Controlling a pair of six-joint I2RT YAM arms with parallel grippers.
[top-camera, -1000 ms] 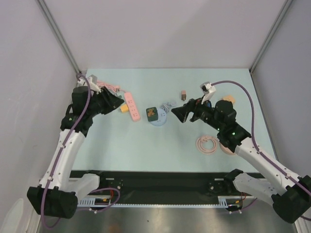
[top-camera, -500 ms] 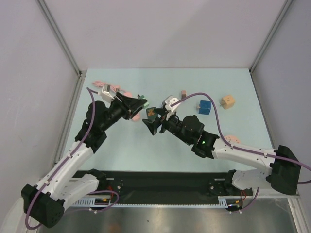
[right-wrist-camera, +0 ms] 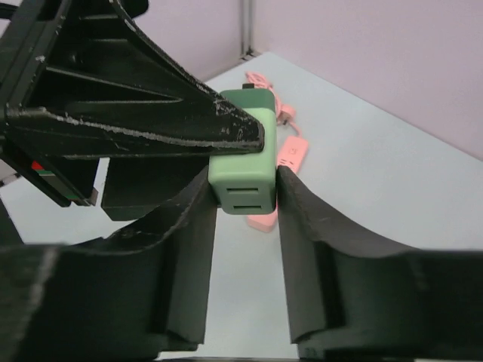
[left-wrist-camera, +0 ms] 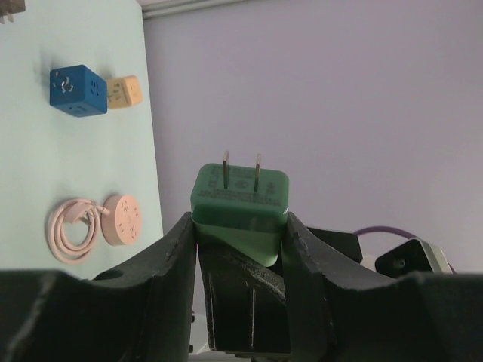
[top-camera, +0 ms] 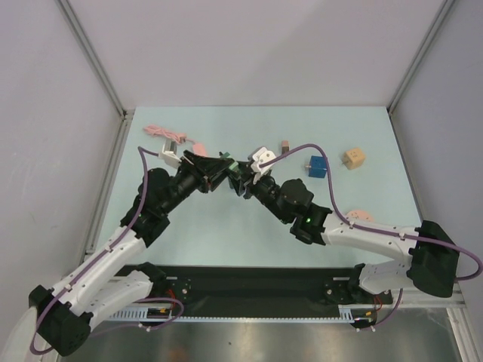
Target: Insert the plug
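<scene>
Since the look half a second back, the right gripper has run in leftward and met the left gripper nose to nose above the middle of the table, a little left of centre. Between them, clear of the surface, is the green plug. Left has it pinched tight and crosswise, so the two prongs stick out bare toward the far wall, not along its own reach. That seems to me a poor line for pushing. Right's fingers lie flush on the plug's two free flanks, no gap showing, with the slotted back end facing its wrist and the prongs ahead. It looks like a hand-over, meant to put the push straight behind the prongs. The pink power strip lies on the table just beyond, toward the far left.
</scene>
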